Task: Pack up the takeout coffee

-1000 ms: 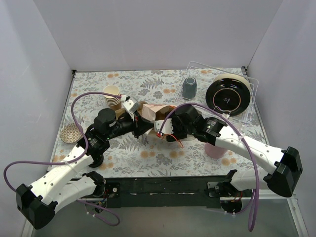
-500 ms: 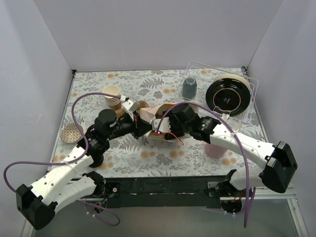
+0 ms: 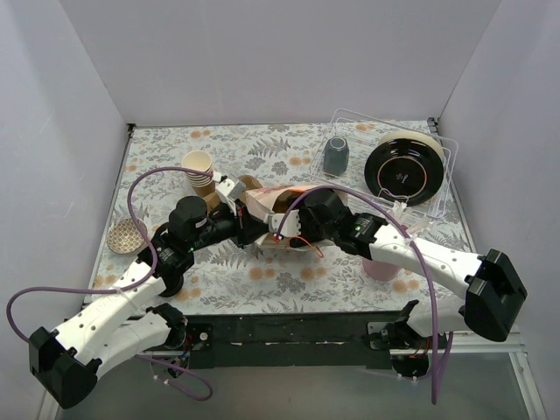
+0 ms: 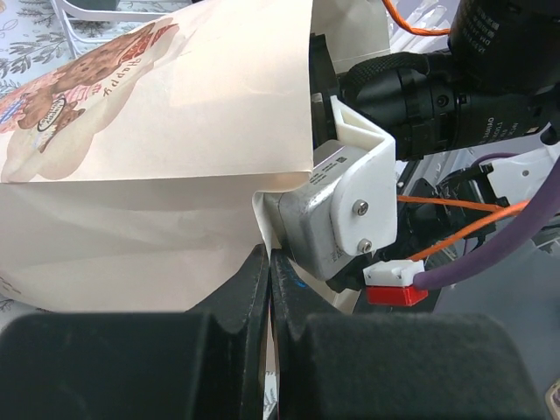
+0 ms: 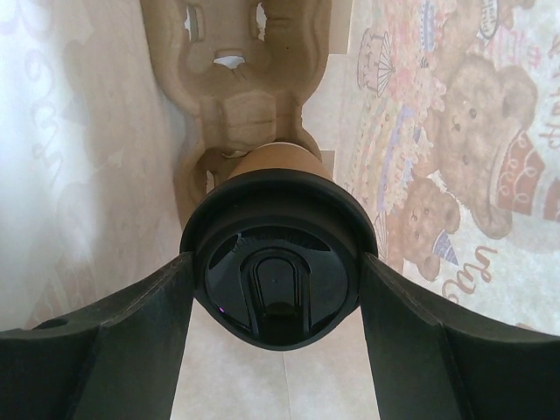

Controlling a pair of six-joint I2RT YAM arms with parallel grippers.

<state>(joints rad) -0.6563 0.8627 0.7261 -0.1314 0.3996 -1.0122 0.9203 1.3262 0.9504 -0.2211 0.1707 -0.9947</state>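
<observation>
The paper bag (image 3: pixel 262 203) stands upright at the table's middle, its mouth facing up. My left gripper (image 4: pixel 269 262) is shut on the bag's (image 4: pixel 157 131) left mouth edge. The takeout coffee (image 5: pixel 276 289), a brown cup with a black lid, is inside the bag, and my right gripper (image 5: pixel 276 262) is shut on it, one finger pressing each side of the lid. Deeper in the bag lies a brown pulp cup carrier (image 5: pixel 241 79). In the top view the coffee is hidden by the bag and the right wrist (image 3: pixel 324 219).
A stack of lidless paper cups (image 3: pixel 200 171) stands behind the left gripper. A grey mug (image 3: pixel 336 155) and a black plate (image 3: pixel 403 173) sit in a clear tray (image 3: pixel 442 144) at the back right. A pink cup (image 3: pixel 382 265) is under the right arm, a small patterned dish (image 3: pixel 127 235) at the left.
The right arm has pushed leftward, carrying the coffee deeper into the bag. The left gripper keeps its hold on the bag's edge and has shifted only slightly.
</observation>
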